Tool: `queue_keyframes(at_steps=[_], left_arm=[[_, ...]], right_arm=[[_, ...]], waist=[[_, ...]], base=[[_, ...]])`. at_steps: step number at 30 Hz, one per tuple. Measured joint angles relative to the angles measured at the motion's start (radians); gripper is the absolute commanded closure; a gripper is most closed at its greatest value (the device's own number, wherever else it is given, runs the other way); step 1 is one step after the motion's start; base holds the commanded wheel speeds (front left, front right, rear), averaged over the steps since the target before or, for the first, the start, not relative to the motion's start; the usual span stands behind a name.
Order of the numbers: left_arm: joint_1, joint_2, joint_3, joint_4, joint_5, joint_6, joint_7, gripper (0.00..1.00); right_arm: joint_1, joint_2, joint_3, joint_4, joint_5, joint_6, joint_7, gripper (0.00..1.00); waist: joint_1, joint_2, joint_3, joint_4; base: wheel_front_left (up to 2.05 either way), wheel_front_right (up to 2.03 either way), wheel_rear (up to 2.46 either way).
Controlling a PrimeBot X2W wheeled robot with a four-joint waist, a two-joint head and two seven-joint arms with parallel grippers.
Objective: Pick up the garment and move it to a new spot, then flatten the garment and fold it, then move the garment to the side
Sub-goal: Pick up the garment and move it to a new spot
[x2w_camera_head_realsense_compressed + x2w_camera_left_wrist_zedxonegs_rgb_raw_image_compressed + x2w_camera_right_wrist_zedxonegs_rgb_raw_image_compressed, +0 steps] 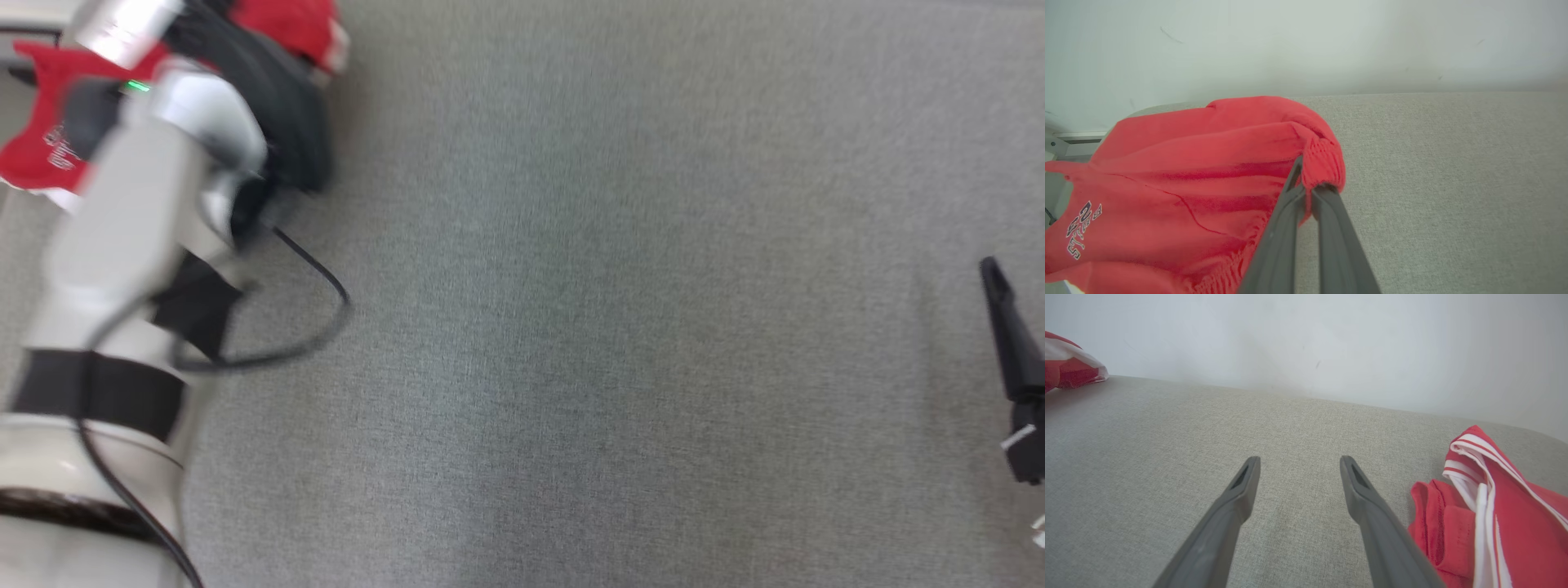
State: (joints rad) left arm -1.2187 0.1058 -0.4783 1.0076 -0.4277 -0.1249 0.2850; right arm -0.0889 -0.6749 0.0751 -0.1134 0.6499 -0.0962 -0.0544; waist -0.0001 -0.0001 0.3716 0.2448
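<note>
The top (1188, 171) is being clamped by the left claw (1306, 185) for lifting; the right claw (1298, 465) is being held apart.

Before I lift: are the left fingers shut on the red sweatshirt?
Shut on it. The left fingers meet at their tips, pinching the red sweatshirt by its ribbed edge.

Pale grey left arm (122, 237) with black bands (90, 392), a looping black cable (326, 282) and a green light (137, 86).
</note>
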Motion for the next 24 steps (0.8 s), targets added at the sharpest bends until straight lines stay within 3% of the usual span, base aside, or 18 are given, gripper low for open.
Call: queue_keyframes(at_steps=[10, 20, 24], left_arm=[[0.165, -0.036, -0.236, -0.168, -0.16, 0.0, 0.008, 1.0], [0.235, -0.043, -0.388, -0.26, -0.321, 0.0, 0.044, 1.0], [0.235, -0.045, -0.407, -0.277, -0.372, 0.0, 0.05, 1.0]], right_arm=[[-0.042, 0.085, 0.068, 0.083, 0.001, 0.017, -0.03, 0.0], [-0.077, 0.148, 0.131, 0.174, 0.001, 0.049, -0.053, 0.0], [-0.108, 0.181, 0.158, 0.185, 0.001, 0.053, -0.063, 0.0]], waist=[[-0.0002, 0.0, -0.111, -0.03], [-0.0002, 0.0, -0.171, -0.097], [-0.0001, 0.0, -0.191, -0.139]], base=[[0.0, 0.0, 0.0], [0.0, 0.0, 0.0], [0.0, 0.0, 0.0]])
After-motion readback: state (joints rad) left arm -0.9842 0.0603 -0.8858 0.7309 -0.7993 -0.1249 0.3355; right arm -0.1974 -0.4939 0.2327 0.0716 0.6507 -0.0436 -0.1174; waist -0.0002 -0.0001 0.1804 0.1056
